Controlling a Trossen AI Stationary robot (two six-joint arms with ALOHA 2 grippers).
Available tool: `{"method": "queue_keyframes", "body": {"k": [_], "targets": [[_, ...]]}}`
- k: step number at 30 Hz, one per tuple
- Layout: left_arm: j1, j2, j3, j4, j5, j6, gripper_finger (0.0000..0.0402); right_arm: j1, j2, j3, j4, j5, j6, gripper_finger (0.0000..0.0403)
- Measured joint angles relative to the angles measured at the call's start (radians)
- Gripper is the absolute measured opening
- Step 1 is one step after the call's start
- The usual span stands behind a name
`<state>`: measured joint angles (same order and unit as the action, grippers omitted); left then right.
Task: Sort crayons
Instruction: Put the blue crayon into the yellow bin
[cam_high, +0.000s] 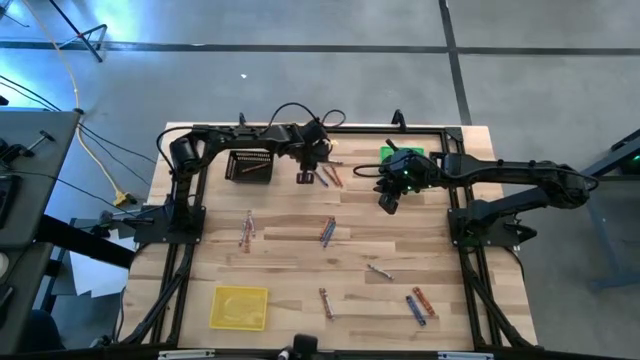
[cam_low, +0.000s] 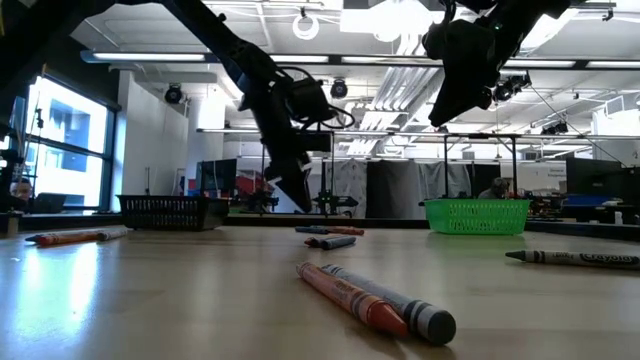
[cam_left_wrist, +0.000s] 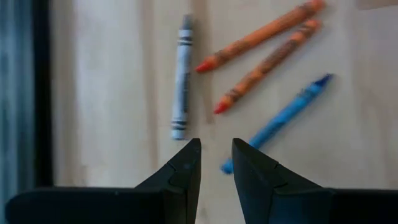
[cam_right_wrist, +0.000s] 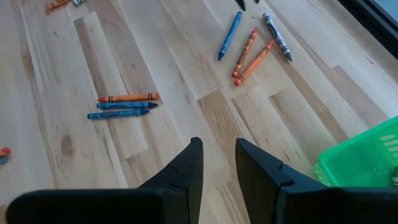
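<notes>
Jaws of the left gripper (cam_left_wrist: 216, 163) stand a narrow gap apart with nothing between them, hanging over a small cluster of crayons at the upper middle of the high view: a grey crayon (cam_left_wrist: 181, 78), two orange crayons (cam_left_wrist: 261, 36) and a blue crayon (cam_left_wrist: 283, 118). In the left wrist view the blue one's near end lies just beyond the fingertips, so this reads as the approach to a pick, with nothing lifted yet.

The right gripper (cam_right_wrist: 219, 163) waits above bare worktop (cam_high: 290, 245) to the right of that cluster, near the green basket (cam_high: 402, 153) at the upper right; its jaws are likewise slightly apart and empty.

Other crayons lie scattered in a group of three, pairs and singles across the middle and lower part of the high view. A black basket (cam_high: 250, 166) sits at the upper left beside the left arm, and a yellow tray (cam_high: 240, 307) at the lower left.

Next, I judge, the left gripper needs to settle on one crayon, line its fingertips across that stick, come down and close. The neighbours lie close together, so a careless descent could nudge them.
</notes>
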<state>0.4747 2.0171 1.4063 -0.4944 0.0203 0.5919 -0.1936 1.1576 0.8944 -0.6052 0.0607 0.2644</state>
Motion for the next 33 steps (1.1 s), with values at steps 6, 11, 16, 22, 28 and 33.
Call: {"method": "queue_keyframes", "body": {"k": [6, 11, 16, 22, 28, 33], "targets": [[-0.001, 0.000, 0.000, -0.042, 0.066, 0.036, 0.0081, 0.000, 0.000, 0.000, 0.000, 0.000, -0.003, 0.0089], [0.005, 0.001, 0.000, -0.039, 0.072, 0.045, 0.0081, 0.000, 0.000, 0.000, 0.000, 0.000, -0.003, 0.0089], [0.010, 0.001, -0.023, -0.045, 0.080, 0.053, 0.0081, 0.000, 0.000, 0.000, 0.000, 0.000, -0.003, 0.0089], [0.010, 0.002, -0.039, -0.031, 0.082, 0.093, 0.0081, 0.000, 0.000, 0.000, 0.001, 0.000, -0.003, 0.0089], [0.011, 0.012, -0.038, -0.004, 0.083, 0.093, 0.0081, 0.000, 0.000, 0.000, 0.003, 0.001, -0.003, 0.0089], [0.013, 0.066, -0.024, -0.033, 0.098, 0.111, 0.0081, -0.001, 0.000, 0.000, 0.011, 0.001, -0.003, 0.0089]]}}
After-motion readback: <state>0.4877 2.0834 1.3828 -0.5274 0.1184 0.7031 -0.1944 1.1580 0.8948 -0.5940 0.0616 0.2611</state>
